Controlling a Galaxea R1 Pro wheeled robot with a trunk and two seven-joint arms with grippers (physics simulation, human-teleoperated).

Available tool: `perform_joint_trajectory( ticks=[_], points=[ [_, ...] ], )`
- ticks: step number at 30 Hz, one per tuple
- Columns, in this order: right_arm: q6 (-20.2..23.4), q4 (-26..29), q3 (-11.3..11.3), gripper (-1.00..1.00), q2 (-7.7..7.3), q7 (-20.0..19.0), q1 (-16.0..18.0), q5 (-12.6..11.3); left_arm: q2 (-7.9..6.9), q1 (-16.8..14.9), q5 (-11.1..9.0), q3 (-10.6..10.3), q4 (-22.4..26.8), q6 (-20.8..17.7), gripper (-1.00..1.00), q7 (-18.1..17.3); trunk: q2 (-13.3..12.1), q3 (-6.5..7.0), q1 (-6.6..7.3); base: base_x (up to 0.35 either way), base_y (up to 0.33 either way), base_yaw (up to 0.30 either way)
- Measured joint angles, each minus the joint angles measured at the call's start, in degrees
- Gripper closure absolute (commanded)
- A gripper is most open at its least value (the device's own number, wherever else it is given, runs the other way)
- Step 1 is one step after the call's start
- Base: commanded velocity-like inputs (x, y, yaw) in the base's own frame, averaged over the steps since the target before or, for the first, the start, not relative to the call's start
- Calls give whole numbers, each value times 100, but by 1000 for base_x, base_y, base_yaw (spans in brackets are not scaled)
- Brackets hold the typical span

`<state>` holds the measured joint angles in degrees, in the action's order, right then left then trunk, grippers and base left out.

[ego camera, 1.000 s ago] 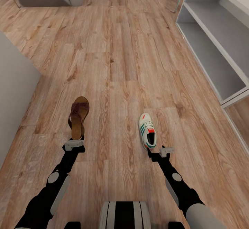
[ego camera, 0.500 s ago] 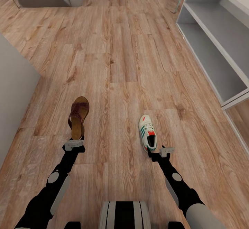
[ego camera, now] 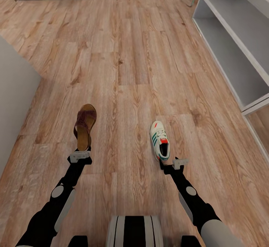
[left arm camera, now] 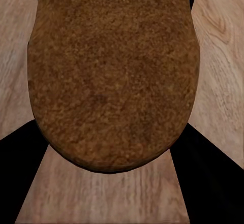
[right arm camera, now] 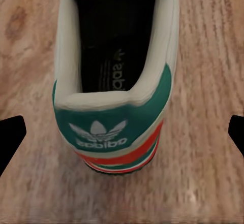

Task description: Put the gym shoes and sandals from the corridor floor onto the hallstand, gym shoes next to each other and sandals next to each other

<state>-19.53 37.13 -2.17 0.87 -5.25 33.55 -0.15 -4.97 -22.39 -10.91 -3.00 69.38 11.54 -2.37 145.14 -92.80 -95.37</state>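
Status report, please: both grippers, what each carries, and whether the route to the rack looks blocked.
Left gripper holds sandal. Right gripper holds nothing. Hallstand ahead right, floor open.

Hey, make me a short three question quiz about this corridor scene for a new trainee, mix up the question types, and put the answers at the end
1. True or false: the sandal sits in front of the left gripper.
2. Multiple choice: where is the hallstand in the head view? A) right side B) left side C) behind the gym shoe
3. Fill in: the gym shoe points its ____ end toward the right gripper.

Key:
1. True. In the left wrist view its heel end lies between the gripper's fingers.
2. A. Its tiers hold no shoes.
3. Heel. The right wrist view shows the green heel patch up close.
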Motion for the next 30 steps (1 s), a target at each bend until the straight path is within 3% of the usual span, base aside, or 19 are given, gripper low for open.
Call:
perform_joint_trajectory(
  ticks=[20, 30],
  points=[
    [-1, 0, -1, -100, 0, 0, 0, 0, 0, 0, 0, 1, 6, 0, 100, 0, 27, -619, -51, 0, 0, 0],
    [-1, 0, 0, -100, 0, 0, 1, 0, 0, 0, 0, 0, 5, -1, 100, 2, 27, -625, -50, 38, 13, 0]
  ],
)
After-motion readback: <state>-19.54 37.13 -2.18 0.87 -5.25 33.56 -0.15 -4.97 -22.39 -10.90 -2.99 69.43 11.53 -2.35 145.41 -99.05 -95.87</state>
